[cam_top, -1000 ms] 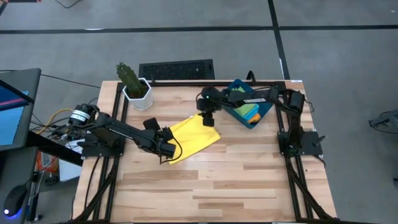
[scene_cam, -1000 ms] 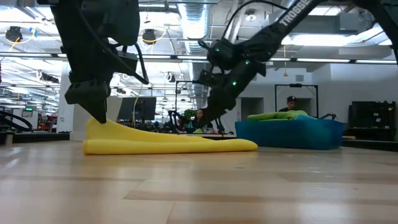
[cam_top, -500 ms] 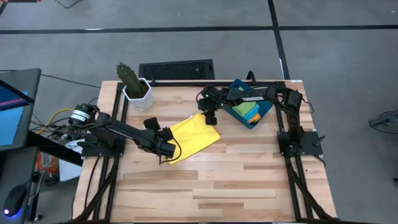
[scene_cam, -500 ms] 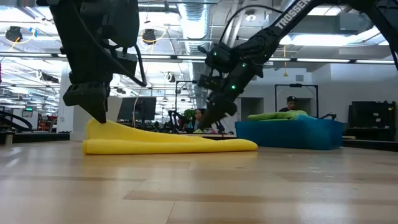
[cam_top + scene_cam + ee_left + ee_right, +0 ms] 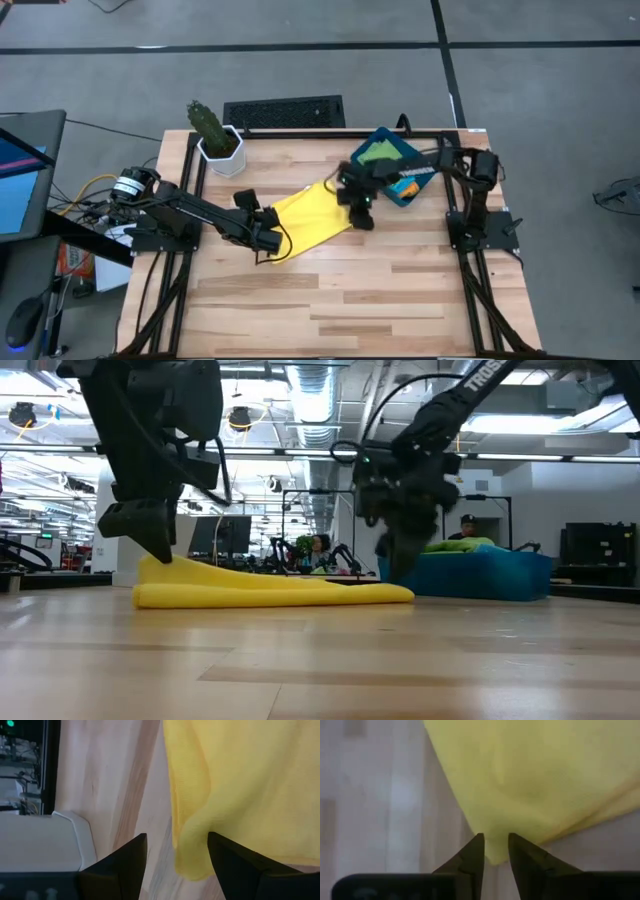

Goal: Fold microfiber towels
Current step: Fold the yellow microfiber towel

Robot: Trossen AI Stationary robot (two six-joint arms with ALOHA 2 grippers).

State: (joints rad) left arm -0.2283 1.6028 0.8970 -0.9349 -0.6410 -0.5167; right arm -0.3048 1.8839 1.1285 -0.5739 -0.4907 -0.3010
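Note:
The bright yellow towel [image 5: 312, 216] lies folded on the table's middle, flat, its left end a little raised [image 5: 165, 572]. My left gripper [image 5: 269, 240] is open at the towel's near left corner [image 5: 189, 862], which shows between its two fingers. My right gripper [image 5: 362, 217] hovers over the towel's right corner [image 5: 492, 851], its fingers only a narrow gap apart. It shows blurred in the low view [image 5: 398, 565]. A green towel [image 5: 378, 152] and an orange one [image 5: 404, 186] lie in the dark teal bin [image 5: 425, 178].
The teal bin [image 5: 470, 575] stands at the table's far right, just behind my right arm. A potted cactus [image 5: 214, 133] stands at the far left corner, and a black keyboard [image 5: 284, 111] lies beyond the far edge. A person [image 5: 468, 522] sits far off in the room.
My right gripper has gone from the yellow towel's far corner toward the table's right and near edges, to the towel's right corner. The towel lies as before.

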